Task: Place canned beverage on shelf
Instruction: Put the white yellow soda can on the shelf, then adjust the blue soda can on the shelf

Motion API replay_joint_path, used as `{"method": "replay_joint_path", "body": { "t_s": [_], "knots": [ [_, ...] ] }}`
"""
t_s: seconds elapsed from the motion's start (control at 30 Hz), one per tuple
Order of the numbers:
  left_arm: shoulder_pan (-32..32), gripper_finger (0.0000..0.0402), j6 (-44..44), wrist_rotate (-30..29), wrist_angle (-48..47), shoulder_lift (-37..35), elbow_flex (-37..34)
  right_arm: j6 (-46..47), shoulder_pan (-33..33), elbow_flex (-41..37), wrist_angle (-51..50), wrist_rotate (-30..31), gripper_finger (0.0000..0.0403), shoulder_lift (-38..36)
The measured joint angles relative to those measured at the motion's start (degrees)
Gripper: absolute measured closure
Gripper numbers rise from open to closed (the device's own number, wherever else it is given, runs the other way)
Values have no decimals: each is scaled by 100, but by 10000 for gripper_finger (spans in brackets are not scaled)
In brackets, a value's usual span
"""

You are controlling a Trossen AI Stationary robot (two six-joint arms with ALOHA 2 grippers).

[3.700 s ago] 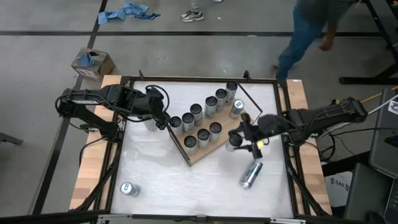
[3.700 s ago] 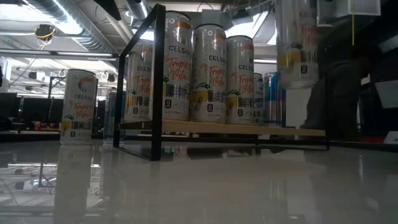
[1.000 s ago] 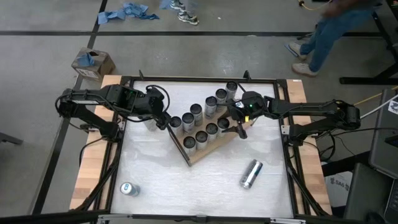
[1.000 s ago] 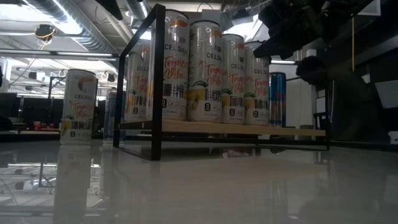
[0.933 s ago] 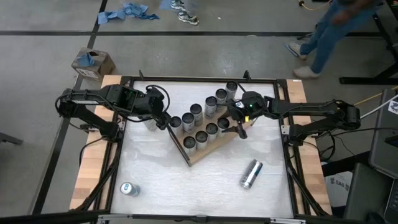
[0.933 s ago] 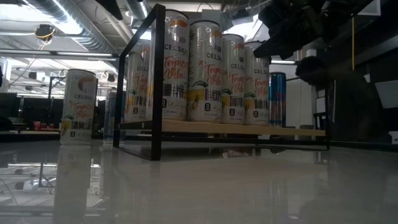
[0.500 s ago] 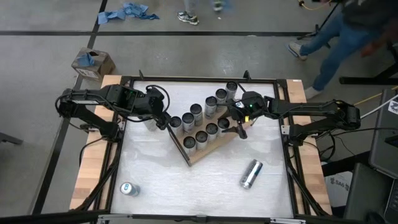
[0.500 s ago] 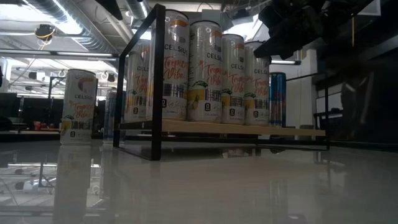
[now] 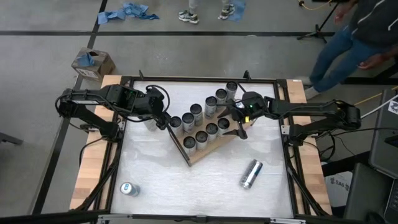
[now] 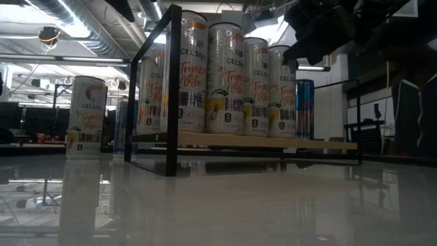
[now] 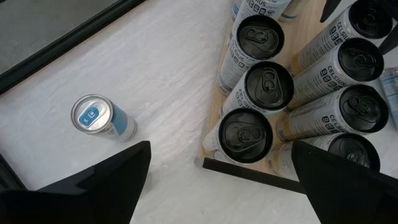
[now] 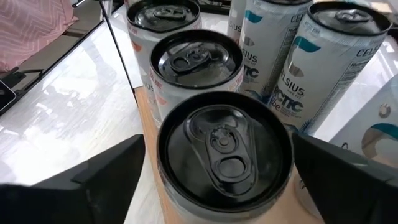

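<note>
The shelf (image 9: 208, 148) is a light wood board in a black frame, lying aslant at the table's middle, with two rows of upright cans on it. My right gripper (image 9: 236, 124) is open above the right end of the near row. Its fingers stand on either side of the top of the end can (image 12: 224, 149). In the low view this gripper (image 10: 311, 42) shows dark over that can (image 10: 281, 92). My left gripper (image 9: 164, 118) hangs open over the shelf's left end, above the cans there (image 11: 268, 87), holding nothing. My right gripper comes slanting down from the table's right at the end can's top rim (image 12: 163, 149). A gap shows beside one finger (image 12: 106, 180); at the other I cannot tell whether it touches. The can stands upright on the shelf board.
One silver can (image 9: 251, 173) lies on its side on the table near the right. A blue-topped can (image 9: 129, 188) stands at the near left, also in the left wrist view (image 11: 99, 118). A cardboard box (image 9: 93, 62) and walking people show beyond the far edge.
</note>
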Motion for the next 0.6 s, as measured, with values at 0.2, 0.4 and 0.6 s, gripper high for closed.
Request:
{"method": "replay_joint_path", "body": {
  "t_s": [0.2,0.4,0.6],
  "knots": [
    [-2,23,-2,-1,0,0,0,-2,-2,0,-5,3,9,-227],
    [-1,23,-2,-2,0,0,0,-7,-2,0,-167,512,8,-700],
    [-2,23,-2,-2,0,2,0,-5,-2,0,-649,862,8,-1378]
  ]
}}
